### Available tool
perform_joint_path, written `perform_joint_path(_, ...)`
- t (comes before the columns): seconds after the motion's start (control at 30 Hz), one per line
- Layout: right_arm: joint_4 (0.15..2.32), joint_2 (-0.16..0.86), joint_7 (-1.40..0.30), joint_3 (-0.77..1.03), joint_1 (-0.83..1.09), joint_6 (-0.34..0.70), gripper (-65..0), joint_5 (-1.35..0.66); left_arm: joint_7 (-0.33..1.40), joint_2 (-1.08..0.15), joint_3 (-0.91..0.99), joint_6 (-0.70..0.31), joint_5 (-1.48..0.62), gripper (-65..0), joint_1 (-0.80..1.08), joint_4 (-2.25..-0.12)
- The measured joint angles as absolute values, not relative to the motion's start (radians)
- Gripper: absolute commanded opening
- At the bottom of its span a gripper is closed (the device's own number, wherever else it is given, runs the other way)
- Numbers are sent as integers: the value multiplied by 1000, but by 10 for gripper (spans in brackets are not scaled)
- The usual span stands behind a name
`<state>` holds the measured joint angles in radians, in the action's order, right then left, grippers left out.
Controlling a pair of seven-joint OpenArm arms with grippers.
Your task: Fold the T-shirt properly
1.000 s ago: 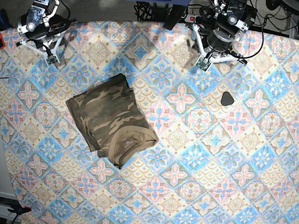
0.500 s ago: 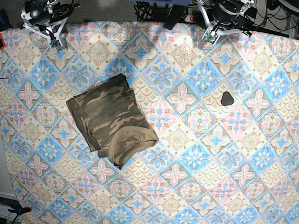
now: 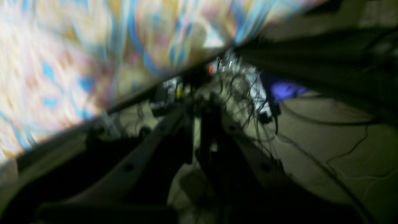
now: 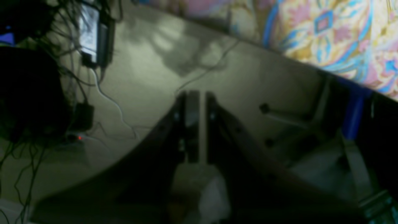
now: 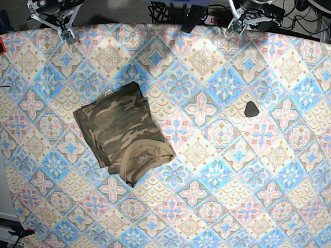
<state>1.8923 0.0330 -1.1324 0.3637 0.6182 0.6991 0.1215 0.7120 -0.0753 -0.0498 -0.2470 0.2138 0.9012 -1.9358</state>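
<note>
The left gripper (image 3: 199, 124) is closed with nothing in it, up past the far edge of the table. The right gripper (image 4: 196, 124) is closed and empty too, at the other far corner. The T-shirt (image 5: 124, 133) lies folded in a neat block on the tablecloth (image 5: 253, 184), well apart from both. Its long side runs slantwise, collar toward the near edge. The right arm is nearer. A small dark thing (image 5: 251, 109) lies alone, with lots of room around.
</note>
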Motion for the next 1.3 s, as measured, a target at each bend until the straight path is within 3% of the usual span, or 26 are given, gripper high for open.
perform_joint_path(0.27, 1845, 28, -1119, 358, 619, 699, -621, 123, 603, -122, -41, -247, 81, -650, 897, -1758)
perform_joint_path(0.4, 1742, 27, -1022, 360, 617, 699, -621, 119, 530, -125, -38, -247, 73, -650, 885, -1616)
perform_joint_path(0.77, 1371, 39, -836, 366, 513, 695, -621, 127, 330, -128, 2, -244, 48, -650, 665, -1121)
perform_joint_path(0.93, 1217, 31, -750, 368, 453, 695, -621, 292, 233, -118, 2, -244, 43, -650, 568, -899)
perform_joint_path(1.3, 794, 66, -543, 429, 290, 696, -621, 353, -75, -114, 2, -240, 38, -650, 311, -350)
